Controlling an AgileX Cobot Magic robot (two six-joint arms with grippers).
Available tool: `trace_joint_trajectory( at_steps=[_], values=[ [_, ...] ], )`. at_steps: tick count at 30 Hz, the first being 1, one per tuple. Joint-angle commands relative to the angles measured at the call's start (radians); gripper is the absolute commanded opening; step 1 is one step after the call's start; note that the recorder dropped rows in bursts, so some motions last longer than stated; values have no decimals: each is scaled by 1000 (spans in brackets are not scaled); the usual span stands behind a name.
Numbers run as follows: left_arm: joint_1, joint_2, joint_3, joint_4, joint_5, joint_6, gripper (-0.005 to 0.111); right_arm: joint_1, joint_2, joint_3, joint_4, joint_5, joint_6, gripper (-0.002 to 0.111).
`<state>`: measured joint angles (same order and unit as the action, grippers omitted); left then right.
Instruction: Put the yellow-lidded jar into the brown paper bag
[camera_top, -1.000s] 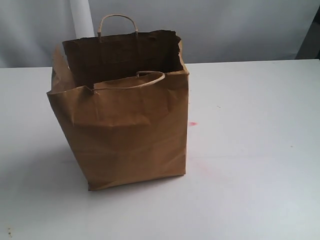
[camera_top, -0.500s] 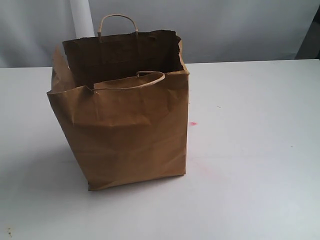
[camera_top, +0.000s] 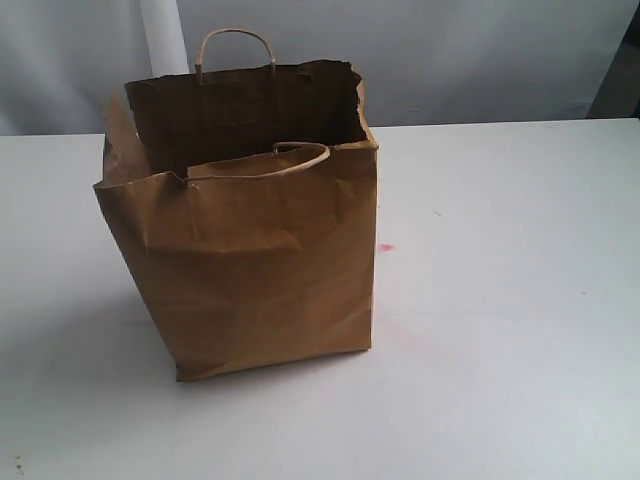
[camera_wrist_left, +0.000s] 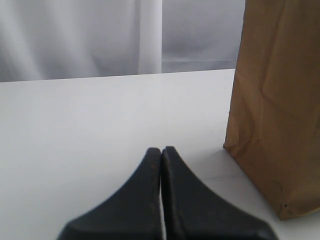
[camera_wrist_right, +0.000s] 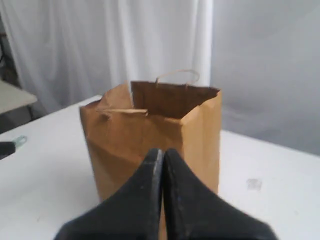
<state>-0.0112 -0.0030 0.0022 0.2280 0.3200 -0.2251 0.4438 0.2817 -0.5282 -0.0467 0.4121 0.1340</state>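
Note:
The brown paper bag (camera_top: 250, 260) stands upright and open on the white table (camera_top: 500, 300), its two loop handles up and its rim ragged. The yellow-lidded jar shows in no view; the part of the bag's inside that I can see is dark and shows nothing. My left gripper (camera_wrist_left: 161, 150) is shut with nothing in it, low over the table beside the bag's side wall (camera_wrist_left: 277, 110). My right gripper (camera_wrist_right: 162, 151) is shut and empty too, facing the bag (camera_wrist_right: 150, 130) from a short distance. Neither gripper appears in the exterior view.
White curtains hang behind the table in all views. A small red mark (camera_top: 386, 247) lies on the tabletop right of the bag. A dark object with a green tip (camera_wrist_right: 12, 145) sits at the edge of the right wrist view.

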Motion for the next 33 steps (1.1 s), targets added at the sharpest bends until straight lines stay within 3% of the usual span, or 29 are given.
trace_joint_trajectory(
  at_steps=[1, 12, 33],
  values=[
    [-5, 3, -2, -4, -9, -4, 1, -100, -107, 159, -40, -229, -17, 0],
    [-5, 3, -2, -4, -9, -4, 1, -297, -249, 372, -12, -292, -21, 0],
    [-5, 3, -2, -4, -9, -4, 1, -307, -282, 467, -72, -270, -35, 0]
  ],
)
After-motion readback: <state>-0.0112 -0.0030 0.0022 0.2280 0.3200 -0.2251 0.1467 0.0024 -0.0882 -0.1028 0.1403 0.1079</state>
